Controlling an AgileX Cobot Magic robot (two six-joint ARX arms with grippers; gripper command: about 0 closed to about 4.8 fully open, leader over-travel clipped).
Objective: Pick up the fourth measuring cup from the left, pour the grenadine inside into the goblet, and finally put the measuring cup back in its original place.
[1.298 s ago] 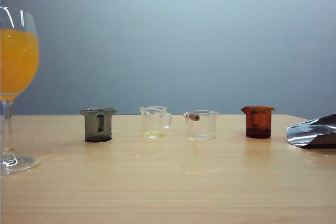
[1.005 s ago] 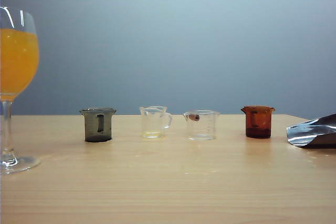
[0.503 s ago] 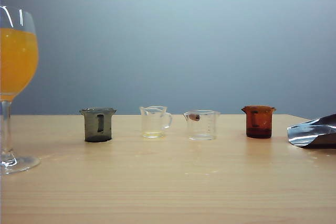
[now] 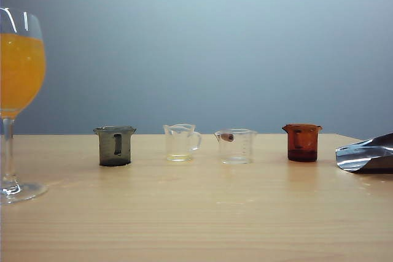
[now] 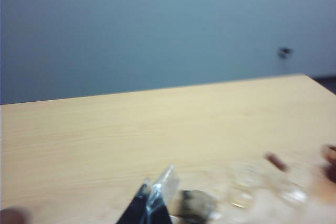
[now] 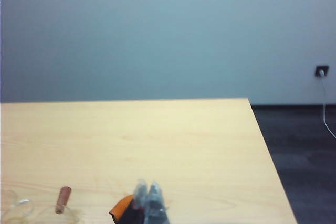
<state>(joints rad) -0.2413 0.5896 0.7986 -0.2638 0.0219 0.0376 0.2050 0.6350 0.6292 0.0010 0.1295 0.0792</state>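
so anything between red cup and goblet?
Three cups in the row: grey cup, clear cup, second clear cup, left of the fourth measuring cup; goblet far left, nearer the camera. Left gripper and right gripper show only in wrist views, above the table.

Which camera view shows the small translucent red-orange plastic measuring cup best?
The exterior view: the small translucent red-orange plastic measuring cup stands whole, sharp and upright, rightmost in the row of four. The right wrist view shows only an orange sliver beside the shut right gripper. The left wrist view is blurred; only a reddish smear at its edge.
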